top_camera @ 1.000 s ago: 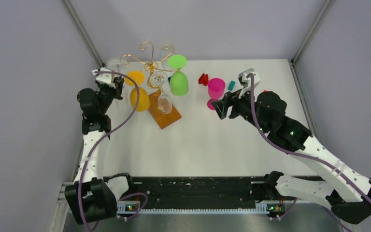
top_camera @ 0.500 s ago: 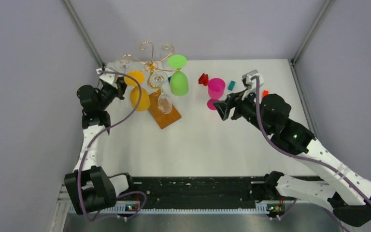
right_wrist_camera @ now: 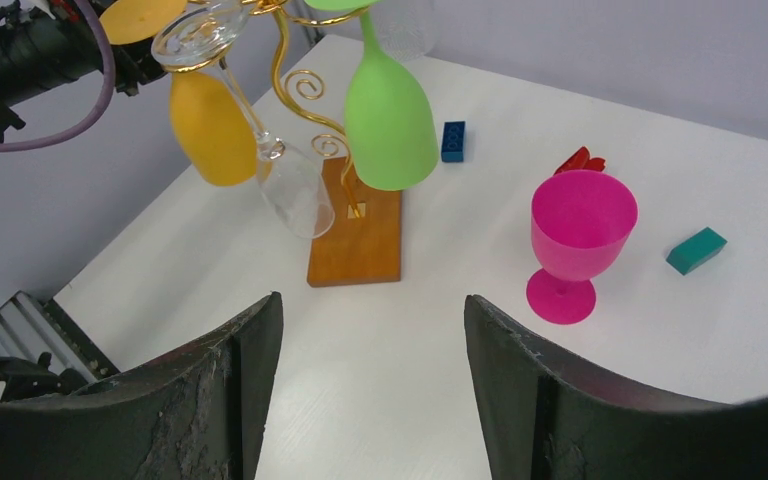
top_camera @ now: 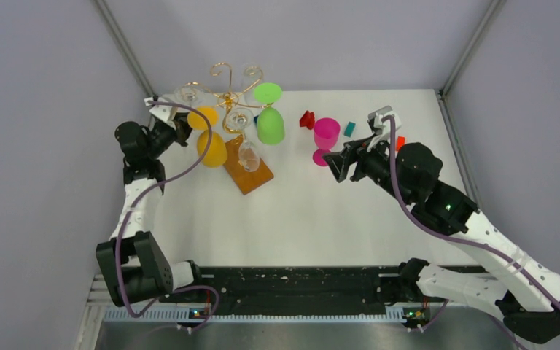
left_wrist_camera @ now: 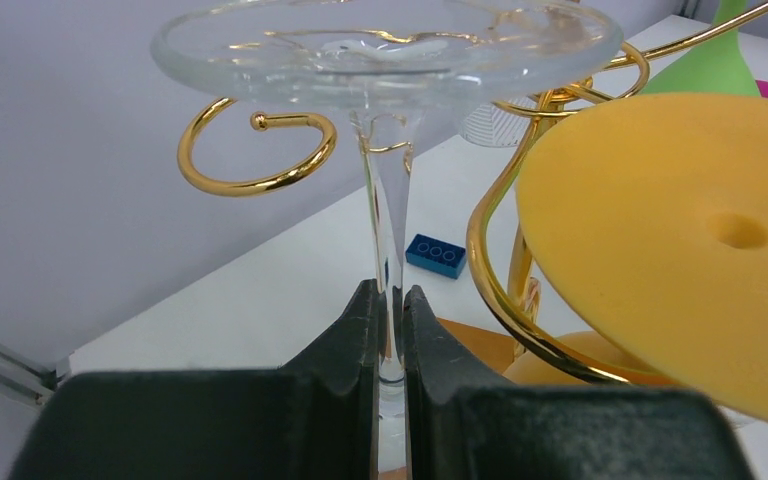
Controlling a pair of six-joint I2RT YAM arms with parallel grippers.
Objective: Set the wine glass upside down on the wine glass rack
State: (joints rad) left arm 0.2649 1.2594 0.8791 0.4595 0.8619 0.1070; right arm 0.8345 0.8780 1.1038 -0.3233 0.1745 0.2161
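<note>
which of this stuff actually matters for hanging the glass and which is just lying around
In the job: clear wine glass, stem clamped in the left gripper; wine glass rack.

Just lying about: pink goblet, blue block, teal block, red piece; green glass, yellow glass and second clear glass, already hung; right gripper, open and empty.

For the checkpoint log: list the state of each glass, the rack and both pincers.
Held clear wine glass: upside down, foot by a scroll arm.
Left pincer: shut on that glass's stem.
Right pincer: open, empty.
Wine glass rack: upright.
Orange wine glass: hanging upside down.
Green wine glass: hanging upside down.
Second clear wine glass: hanging tilted, bowl down.
Pink wine glass: standing upright.
</note>
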